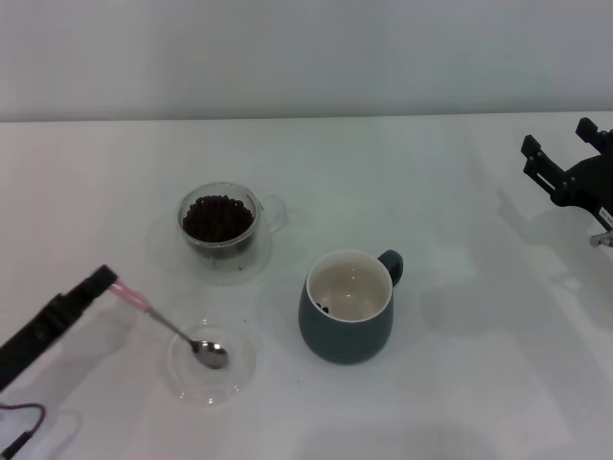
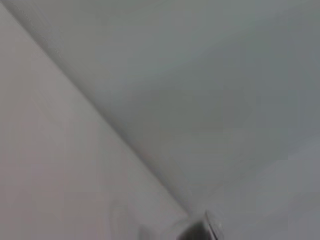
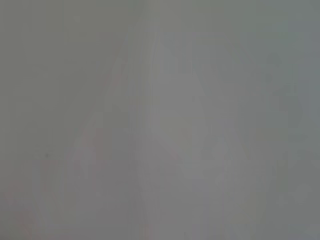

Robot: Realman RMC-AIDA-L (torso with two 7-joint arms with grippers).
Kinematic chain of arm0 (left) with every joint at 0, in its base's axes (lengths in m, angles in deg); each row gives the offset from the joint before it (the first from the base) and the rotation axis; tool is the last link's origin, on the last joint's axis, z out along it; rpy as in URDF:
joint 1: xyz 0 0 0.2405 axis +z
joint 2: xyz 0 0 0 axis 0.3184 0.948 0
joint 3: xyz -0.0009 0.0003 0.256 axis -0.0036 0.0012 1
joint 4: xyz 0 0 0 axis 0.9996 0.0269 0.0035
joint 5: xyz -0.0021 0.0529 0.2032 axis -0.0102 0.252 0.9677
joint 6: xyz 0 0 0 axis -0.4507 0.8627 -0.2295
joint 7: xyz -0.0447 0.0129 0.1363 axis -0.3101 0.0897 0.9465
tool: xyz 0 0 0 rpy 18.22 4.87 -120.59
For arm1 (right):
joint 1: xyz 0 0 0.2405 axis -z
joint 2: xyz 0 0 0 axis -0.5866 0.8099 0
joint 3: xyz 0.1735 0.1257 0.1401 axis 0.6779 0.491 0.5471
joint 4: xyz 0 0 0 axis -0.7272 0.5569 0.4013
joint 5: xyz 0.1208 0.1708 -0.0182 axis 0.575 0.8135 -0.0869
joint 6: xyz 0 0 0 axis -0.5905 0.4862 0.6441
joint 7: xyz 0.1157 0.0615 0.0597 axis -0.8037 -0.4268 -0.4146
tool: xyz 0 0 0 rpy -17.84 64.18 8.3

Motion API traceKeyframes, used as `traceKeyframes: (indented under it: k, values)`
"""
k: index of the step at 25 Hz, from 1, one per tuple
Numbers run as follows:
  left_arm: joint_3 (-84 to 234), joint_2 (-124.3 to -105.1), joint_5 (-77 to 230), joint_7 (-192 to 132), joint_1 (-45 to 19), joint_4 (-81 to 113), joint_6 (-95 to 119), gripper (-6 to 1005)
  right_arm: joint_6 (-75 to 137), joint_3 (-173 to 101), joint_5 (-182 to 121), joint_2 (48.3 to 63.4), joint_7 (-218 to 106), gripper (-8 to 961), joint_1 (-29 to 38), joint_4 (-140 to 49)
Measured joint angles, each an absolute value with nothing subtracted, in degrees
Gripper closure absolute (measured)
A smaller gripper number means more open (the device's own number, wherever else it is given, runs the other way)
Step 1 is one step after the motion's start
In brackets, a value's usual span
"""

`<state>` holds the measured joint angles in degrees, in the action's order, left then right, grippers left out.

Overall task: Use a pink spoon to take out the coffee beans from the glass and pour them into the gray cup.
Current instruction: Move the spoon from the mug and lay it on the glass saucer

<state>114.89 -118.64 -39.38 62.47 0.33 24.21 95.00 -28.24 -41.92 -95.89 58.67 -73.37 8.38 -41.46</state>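
In the head view my left gripper (image 1: pixel 105 279) at the front left is shut on the pale pink handle of the pink spoon (image 1: pixel 163 321). The spoon's metal bowl rests in a shallow clear round dish (image 1: pixel 241 369). The glass (image 1: pixel 219 225) with its saucer stands behind it and holds the coffee beans (image 1: pixel 217 217). The gray cup (image 1: pixel 347 307) stands to the right of the dish with one or two beans on its cream inside. My right gripper (image 1: pixel 560 153) is parked at the far right edge. The left wrist view shows only the glass's rim (image 2: pixel 200 230).
The white table (image 1: pixel 460 383) runs back to a pale wall. A thin dark cable (image 1: pixel 24 417) lies at the front left corner. The right wrist view shows only a blank grey surface.
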Motion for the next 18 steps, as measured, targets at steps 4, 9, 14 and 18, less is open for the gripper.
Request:
traceKeyframes:
  k: [4,9,14,18]
  values:
    - [114.9,-118.74,-38.36,63.68,-2.22,21.96,93.19,862,-28.23,-41.92,-95.88,58.65,-73.37,125,8.48,-41.6]
    - [114.88,-118.98,-36.18,65.47,-3.2,21.6,92.21,859,-28.18,-41.92,-95.88,58.66,-73.36,125,8.49,-42.16]
    - [114.97,-118.98,-34.61,67.66,-3.91,21.03,91.89,856,-28.15,-41.92,-95.89,58.66,-73.36,125,8.36,-42.26]
    - [114.68,-119.05,-35.23,72.19,-3.87,20.97,91.8,854,-28.15,-41.92,-95.89,58.66,-73.35,125,8.34,-42.34]
